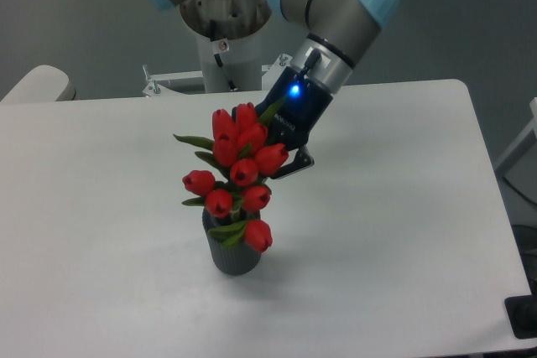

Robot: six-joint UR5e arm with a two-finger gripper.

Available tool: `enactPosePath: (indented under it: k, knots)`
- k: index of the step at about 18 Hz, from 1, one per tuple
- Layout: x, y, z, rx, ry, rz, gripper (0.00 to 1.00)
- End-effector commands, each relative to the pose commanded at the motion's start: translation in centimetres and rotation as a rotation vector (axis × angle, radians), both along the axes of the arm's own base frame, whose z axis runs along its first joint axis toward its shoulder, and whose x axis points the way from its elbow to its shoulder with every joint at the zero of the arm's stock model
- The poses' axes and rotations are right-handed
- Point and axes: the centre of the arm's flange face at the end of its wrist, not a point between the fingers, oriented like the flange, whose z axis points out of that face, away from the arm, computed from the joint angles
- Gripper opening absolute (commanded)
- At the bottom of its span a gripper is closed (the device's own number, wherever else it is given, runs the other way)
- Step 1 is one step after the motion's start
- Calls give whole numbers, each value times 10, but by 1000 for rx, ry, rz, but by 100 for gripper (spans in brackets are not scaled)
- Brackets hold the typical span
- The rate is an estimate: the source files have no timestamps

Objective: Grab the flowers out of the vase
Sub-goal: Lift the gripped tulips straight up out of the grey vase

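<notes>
Flowers: I see the flowers, red tulip buds with green leaves, just left of the frame's centre; the bunch leans up toward the right, its lowest bud hanging over the vase rim
Vase: the vase, dark grey and ribbed, stands upright on the table below the centre of the frame, directly under the bunch; I cannot tell whether the stems are still inside it, since buds and leaves cover the mouth
Gripper: the gripper reaches in from the upper right and meets the bunch at its right side, a blue light glowing on its body
Fingers: from my view they are clamped on the bunch, with one dark finger showing just right of the buds and the other hidden behind them
Arm: the arm, grey with pale blue joints, descends from the top of the frame
Table: the white table fills the lower frame
</notes>
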Motion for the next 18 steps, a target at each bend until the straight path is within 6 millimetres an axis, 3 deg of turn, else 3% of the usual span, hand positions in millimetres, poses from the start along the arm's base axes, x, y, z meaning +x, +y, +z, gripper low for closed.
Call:
enactPosePath:
  k: [8, 14, 18]
  knots:
    - [-4, 0, 51, 37, -44, 57, 24]
    - [-4, 1, 77, 66, -58, 69, 24]
    - [-24, -14, 92, 79, -43, 115, 24]
